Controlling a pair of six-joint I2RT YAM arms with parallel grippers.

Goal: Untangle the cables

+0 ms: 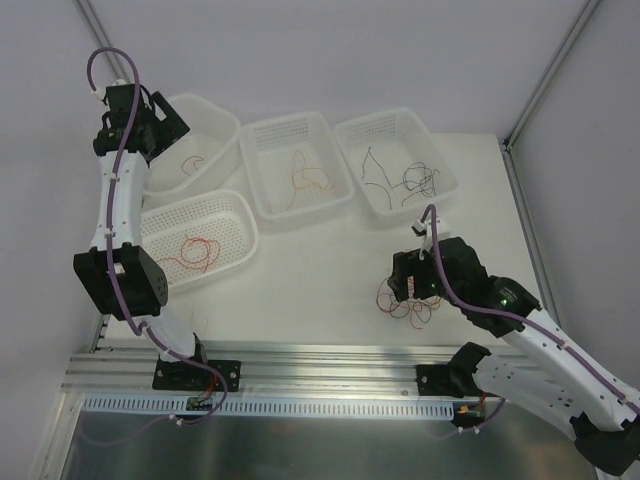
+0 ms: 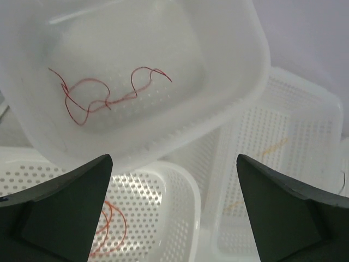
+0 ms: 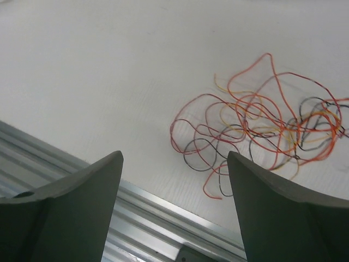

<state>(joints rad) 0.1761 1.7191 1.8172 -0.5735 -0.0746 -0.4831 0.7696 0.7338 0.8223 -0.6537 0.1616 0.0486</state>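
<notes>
While left gripper (image 2: 173,162) and right gripper (image 3: 174,158) both gape wide with nothing between the jaws, the tangled cables (image 3: 256,131) lie on the table (image 3: 109,71).
Right jaws hover near the table's front edge, the red, orange, yellow and black loops just beside them, untouched. Left jaws hang over the far-left basket (image 2: 234,87), which holds one dark red cable (image 2: 107,101); three other baskets (image 1: 290,122) hold a red cable (image 1: 195,250), an orange cable (image 1: 305,175) and black cables (image 1: 400,178).

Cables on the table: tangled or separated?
Tangled: red, orange and black cables cross and loop through one another in one heap on the table.
</notes>
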